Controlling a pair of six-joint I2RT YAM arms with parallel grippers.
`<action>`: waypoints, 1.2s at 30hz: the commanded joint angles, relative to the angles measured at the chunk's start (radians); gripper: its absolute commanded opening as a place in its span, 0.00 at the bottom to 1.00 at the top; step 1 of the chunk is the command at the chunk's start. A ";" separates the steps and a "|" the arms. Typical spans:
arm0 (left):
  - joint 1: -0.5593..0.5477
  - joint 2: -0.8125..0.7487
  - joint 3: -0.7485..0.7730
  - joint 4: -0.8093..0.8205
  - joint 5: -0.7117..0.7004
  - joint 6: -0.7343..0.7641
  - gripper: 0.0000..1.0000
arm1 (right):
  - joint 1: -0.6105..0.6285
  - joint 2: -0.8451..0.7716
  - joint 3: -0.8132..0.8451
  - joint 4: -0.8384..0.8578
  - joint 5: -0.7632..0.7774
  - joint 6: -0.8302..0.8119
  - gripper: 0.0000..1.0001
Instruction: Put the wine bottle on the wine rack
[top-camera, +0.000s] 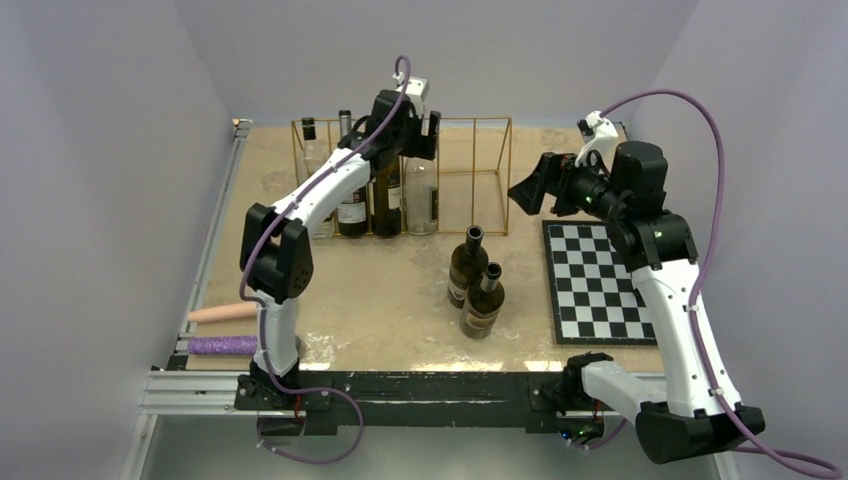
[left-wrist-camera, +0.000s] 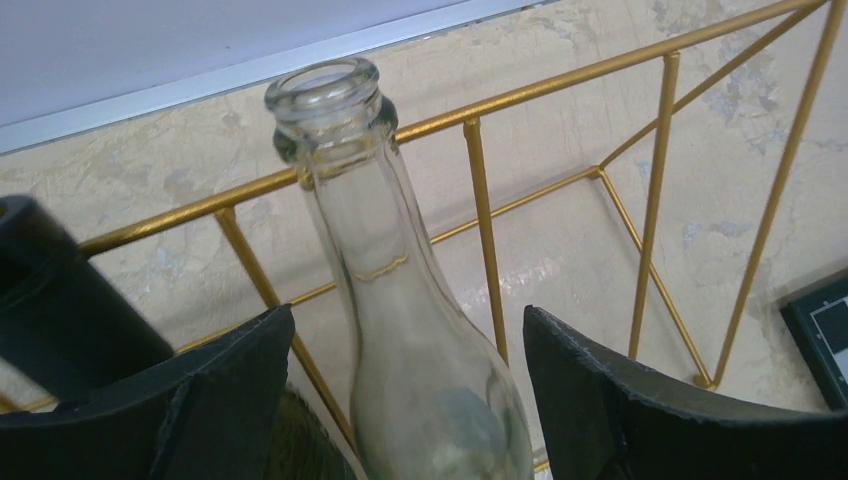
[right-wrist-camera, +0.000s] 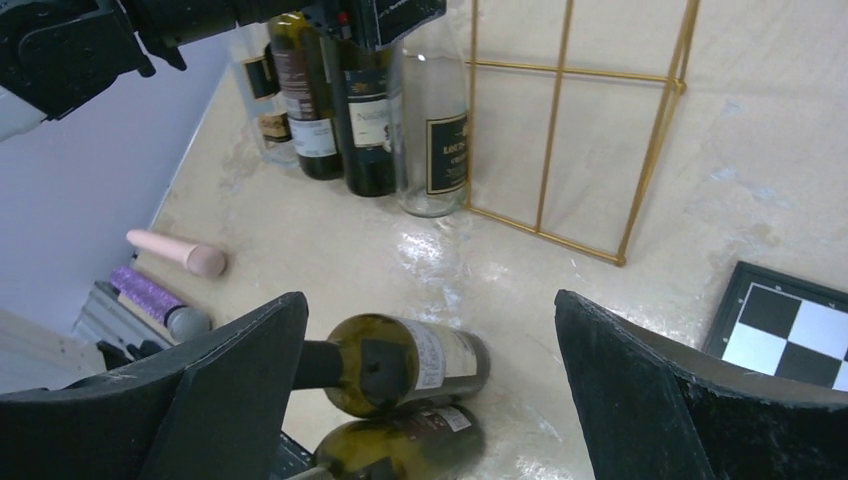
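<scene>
The gold wire wine rack (top-camera: 478, 160) stands at the back of the table and holds several upright bottles in its left slots. My left gripper (top-camera: 424, 148) is open around the neck of a clear bottle (left-wrist-camera: 400, 330) standing in the rack, with both fingers (left-wrist-camera: 235, 385) clear of the glass. Two dark green wine bottles (top-camera: 467, 265) (top-camera: 483, 302) stand upright together on the table in front of the rack. My right gripper (top-camera: 528, 188) is open and empty, raised to the right of the rack and above these two bottles (right-wrist-camera: 415, 360).
The rack's right slots (right-wrist-camera: 590, 150) hold nothing. A checkerboard (top-camera: 600, 285) lies on the right of the table. A pink cylinder (top-camera: 222, 312) and a purple cylinder (top-camera: 222, 345) lie at the near left edge. Walls enclose the table on three sides.
</scene>
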 joint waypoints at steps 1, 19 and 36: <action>0.012 -0.188 -0.076 0.039 0.050 -0.043 0.90 | -0.003 -0.064 0.055 0.064 -0.149 -0.035 0.99; 0.012 -0.467 -0.208 0.083 0.450 -0.039 0.92 | 0.124 -0.296 -0.180 0.069 -0.470 -0.172 0.93; 0.080 -0.419 -0.222 0.219 0.631 -0.267 0.92 | 0.257 -0.315 -0.381 0.131 -0.277 -0.219 0.82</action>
